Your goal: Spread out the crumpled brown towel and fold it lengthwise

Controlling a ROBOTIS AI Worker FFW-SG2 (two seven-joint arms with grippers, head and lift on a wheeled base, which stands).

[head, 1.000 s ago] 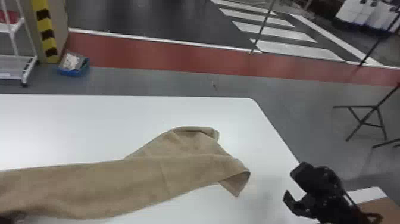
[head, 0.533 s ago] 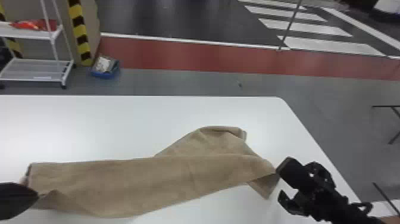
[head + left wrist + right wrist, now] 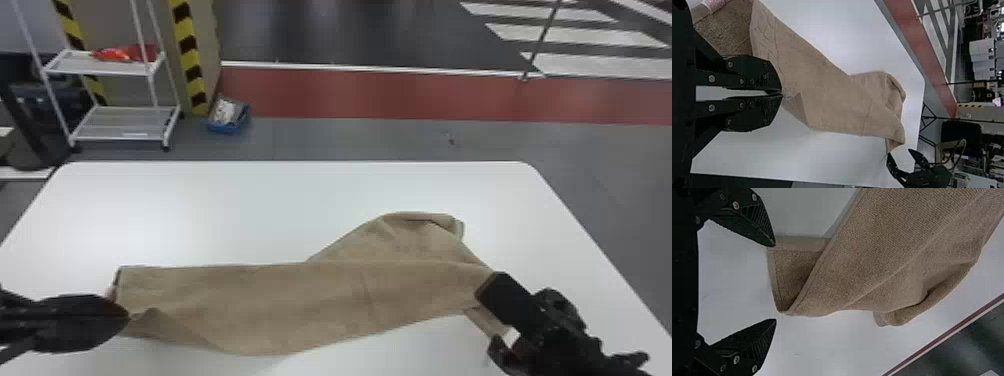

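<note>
Tabletop; towel hem, right wrist view

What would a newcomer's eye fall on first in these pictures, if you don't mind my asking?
Most likely the brown towel, a long, partly folded strip across the near part of the white table, with a rumpled flap bulging out toward its right end. Next come the two black grippers: the left one shut on the towel's left end, the right one standing open at its right end.
</note>
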